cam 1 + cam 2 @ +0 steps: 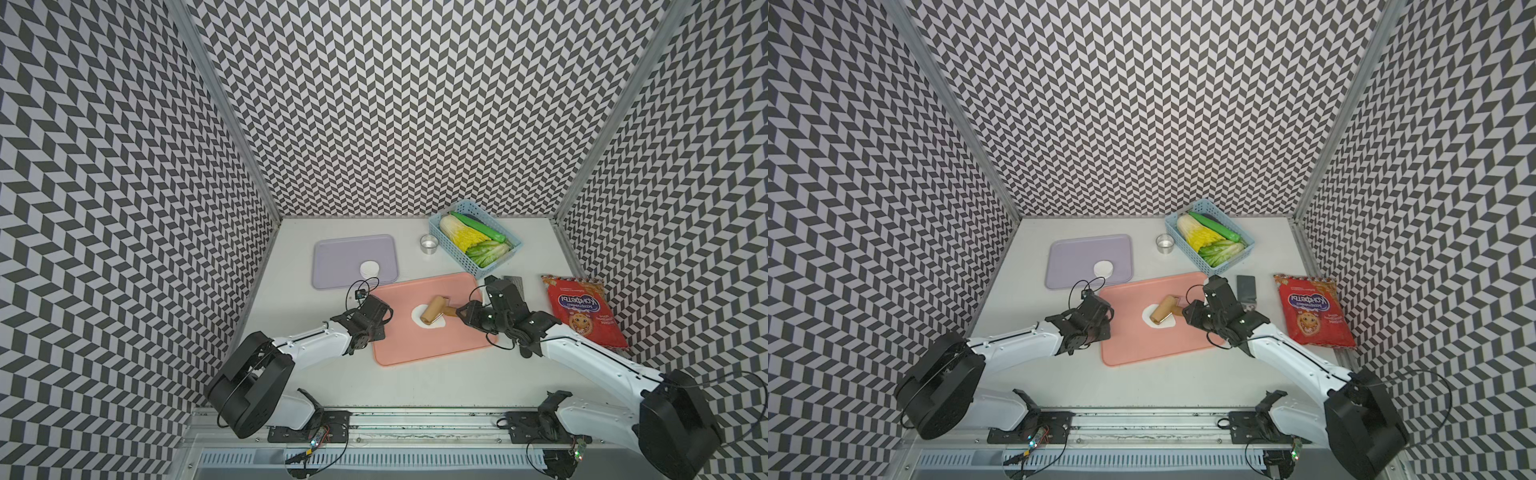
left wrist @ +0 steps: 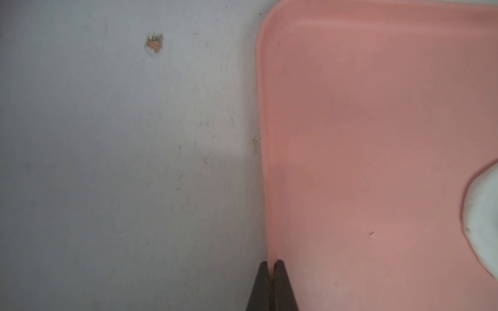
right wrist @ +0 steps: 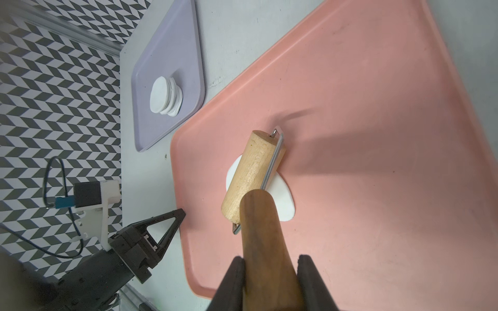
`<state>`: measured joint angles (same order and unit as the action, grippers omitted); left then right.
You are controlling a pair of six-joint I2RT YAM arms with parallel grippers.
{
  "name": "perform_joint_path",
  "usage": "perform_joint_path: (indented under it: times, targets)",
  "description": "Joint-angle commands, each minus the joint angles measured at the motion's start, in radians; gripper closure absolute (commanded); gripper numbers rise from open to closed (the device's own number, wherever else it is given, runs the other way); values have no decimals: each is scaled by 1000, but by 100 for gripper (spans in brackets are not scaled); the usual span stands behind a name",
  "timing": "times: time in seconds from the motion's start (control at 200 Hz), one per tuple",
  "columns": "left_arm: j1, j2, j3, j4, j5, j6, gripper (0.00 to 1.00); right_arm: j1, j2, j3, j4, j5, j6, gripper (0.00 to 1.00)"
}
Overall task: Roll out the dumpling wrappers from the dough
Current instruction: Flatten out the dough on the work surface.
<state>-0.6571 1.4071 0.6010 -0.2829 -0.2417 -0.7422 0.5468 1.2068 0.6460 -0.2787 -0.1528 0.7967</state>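
A small wooden roller [image 1: 434, 314] lies across a flat sheet of white dough [image 1: 417, 312] near the middle of the pink tray [image 1: 415, 349], as both top views show. The right gripper [image 3: 270, 258] holds the roller by its dark wooden handle [image 3: 262, 223], with its fingers [image 3: 231, 282] clamped on either side of the handle. In the right wrist view, the pale barrel rests on the dough, which spreads out from under it on both sides in an uneven, rounded outline.

Across the tray, the left gripper [image 2: 271, 262] has its fingers [image 2: 260, 285] drawn together on the raised rim at the tray's left edge. The left wrist view shows the thin pink lip pinched between the two dark tips.

The dumpling wrappers [image 1: 369, 267], neat white discs, sit in a small stack on the lilac tray [image 1: 340, 253]. That tray lies just beside the pink tray's far left corner. A metal ring cup [image 1: 429, 244] stands on the white tabletop [image 1: 415, 386], between the lilac tray and a blue basket [image 1: 455, 255] of leafy vegetables. A red snack bag [image 1: 582, 311] lies on the right side of the tabletop, beyond the right arm.
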Motion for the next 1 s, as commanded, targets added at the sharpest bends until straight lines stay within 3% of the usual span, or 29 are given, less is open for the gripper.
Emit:
perform_joint_path:
  times: [0.0, 0.481, 0.686, 0.781, 0.996]
  targets:
    - [-19, -7, 1, -50, 30, 44, 100, -4, 121, -86, -238, 153, -31, 100]
    - [-19, -10, -4, -52, 25, 38, 100, 28, 228, -49, -145, 120, -23, 100]
    - [-19, -17, -10, -53, 22, 37, 100, 25, 49, 37, -244, 54, -60, 100]
    - [-19, -16, -10, -51, 22, 36, 100, 25, -55, 66, -293, -34, -113, 100]
    - [-19, -4, -12, -34, 33, 34, 100, 27, -137, 57, -336, -180, -166, 100]
